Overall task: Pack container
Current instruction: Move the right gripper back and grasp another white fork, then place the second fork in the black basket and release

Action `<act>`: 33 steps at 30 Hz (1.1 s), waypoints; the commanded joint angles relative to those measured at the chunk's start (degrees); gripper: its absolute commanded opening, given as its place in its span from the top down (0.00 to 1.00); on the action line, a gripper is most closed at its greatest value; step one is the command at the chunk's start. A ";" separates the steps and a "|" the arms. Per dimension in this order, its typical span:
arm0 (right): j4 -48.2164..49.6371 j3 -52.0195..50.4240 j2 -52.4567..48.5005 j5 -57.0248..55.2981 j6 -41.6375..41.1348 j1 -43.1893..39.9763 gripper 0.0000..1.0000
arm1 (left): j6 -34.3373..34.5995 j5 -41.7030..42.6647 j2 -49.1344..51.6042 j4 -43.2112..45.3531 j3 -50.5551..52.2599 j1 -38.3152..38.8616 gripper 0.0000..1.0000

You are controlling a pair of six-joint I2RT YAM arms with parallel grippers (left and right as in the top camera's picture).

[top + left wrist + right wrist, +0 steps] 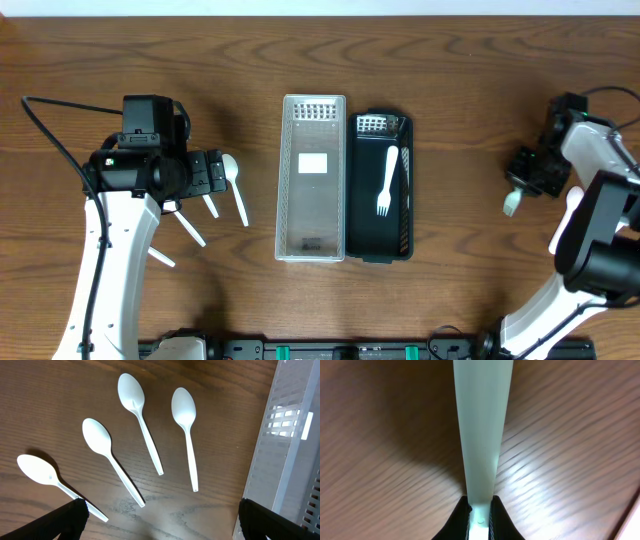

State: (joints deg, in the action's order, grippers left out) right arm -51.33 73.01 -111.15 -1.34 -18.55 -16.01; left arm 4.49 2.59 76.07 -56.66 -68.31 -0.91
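Overhead: white fork [384, 180] lies in black tray [354, 240] | left gripper [162, 506] spread wide above four spoons [131, 390] | right gripper [480, 508] pinching pale strip [481, 425], perhaps a utensil handle

Right wrist view: the pale utensil [481, 430] pinched between the right jaws runs off the top edge, so I cannot tell whether it is a fork or a spoon. The counter [570, 460] beyond the jaws is blurred.

Left wrist view: the handle end of the outermost spoon [45, 472] passes behind one left jaw. The clear container [287, 450] beside the other jaw is cut by the right edge.

Overhead: three spoon bowls lie wholly or partly hidden beneath the left arm and gripper.
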 commanded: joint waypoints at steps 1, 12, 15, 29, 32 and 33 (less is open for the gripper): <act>-1.31 1.46 8.26 2.40 1.09 5.01 0.99 | -0.35 -0.68 -0.11 -0.26 -1.18 -0.04 0.02; -3.23 2.25 23.52 5.88 -5.62 30.91 0.99 | -0.35 -0.68 -0.11 -0.26 -1.18 -0.04 0.02; -3.48 2.21 22.71 5.86 -6.38 36.85 0.98 | -0.35 -0.68 -0.11 -0.28 -1.18 -0.04 0.02; -1.42 2.19 5.44 4.61 -8.39 45.00 0.89 | -0.35 -0.70 -0.11 -0.28 -1.18 -0.04 0.02; 0.59 2.21 3.74 4.61 -7.96 45.03 0.86 | -0.35 -0.68 -0.11 -0.28 -1.18 -0.04 0.02; 1.33 2.23 3.72 4.61 -7.89 45.00 0.80 | -0.35 -0.68 -0.11 -0.28 -1.18 -0.04 0.02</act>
State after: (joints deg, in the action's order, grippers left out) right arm -50.96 74.98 -107.28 3.90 -26.50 28.75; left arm 4.49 2.59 76.07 -56.66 -68.31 -0.91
